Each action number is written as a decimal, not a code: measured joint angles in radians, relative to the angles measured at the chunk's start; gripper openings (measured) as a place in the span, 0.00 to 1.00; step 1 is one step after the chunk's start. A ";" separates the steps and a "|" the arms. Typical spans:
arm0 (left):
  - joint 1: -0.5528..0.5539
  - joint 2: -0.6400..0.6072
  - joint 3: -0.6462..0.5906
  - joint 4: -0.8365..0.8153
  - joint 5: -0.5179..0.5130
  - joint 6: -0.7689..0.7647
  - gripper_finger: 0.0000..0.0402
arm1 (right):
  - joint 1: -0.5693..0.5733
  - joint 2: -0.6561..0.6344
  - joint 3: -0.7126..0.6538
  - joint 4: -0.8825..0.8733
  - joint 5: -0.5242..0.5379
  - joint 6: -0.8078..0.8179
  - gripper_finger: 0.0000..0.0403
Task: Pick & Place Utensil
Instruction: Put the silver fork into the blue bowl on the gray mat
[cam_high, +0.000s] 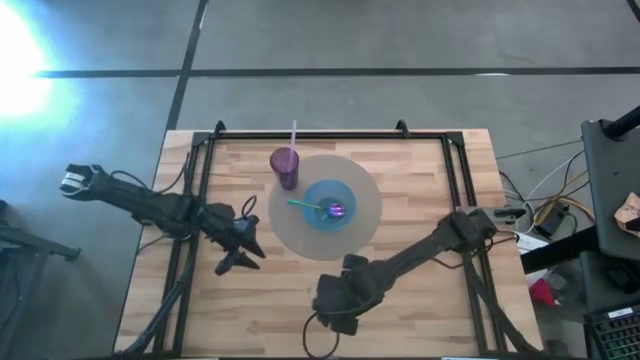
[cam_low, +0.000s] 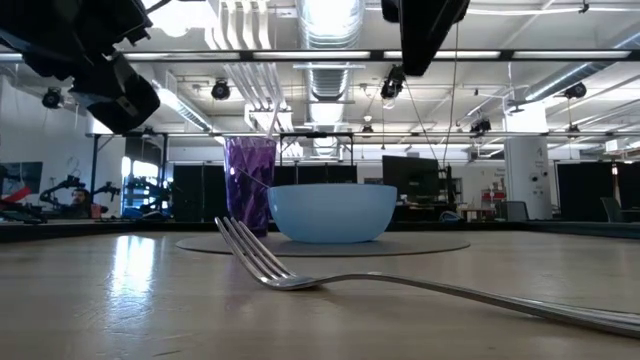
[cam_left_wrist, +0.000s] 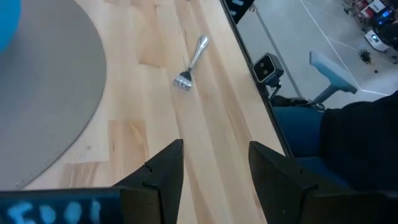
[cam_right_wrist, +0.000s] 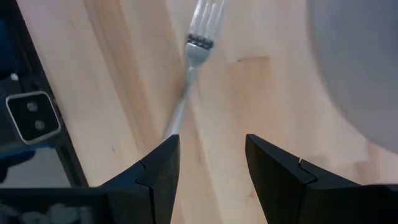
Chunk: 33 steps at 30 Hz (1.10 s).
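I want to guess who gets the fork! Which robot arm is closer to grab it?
Probably the right. Its open gripper hangs right over the fork, handle beside one finger. The left gripper, also open, sees the fork farther off.

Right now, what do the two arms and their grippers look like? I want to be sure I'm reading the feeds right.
Both arms are dark, jointed links. The left arm has a pale silvery part at its base end. The left gripper and right gripper each show two black, angular, wedge-shaped fingers. Pale blue lettering marks the left gripper's body. Cables hang from the right arm near the table's front edge.
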 joint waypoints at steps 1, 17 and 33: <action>-0.003 0.000 -0.002 0.000 0.000 0.000 0.43 | 0.001 0.011 -0.003 0.017 -0.008 0.010 0.44; -0.011 -0.004 0.054 -0.130 -0.001 0.089 0.43 | 0.025 0.148 0.001 0.125 -0.031 0.048 0.44; -0.011 -0.005 0.184 -0.377 -0.181 0.227 0.43 | 0.026 0.212 -0.011 0.156 -0.026 0.094 0.44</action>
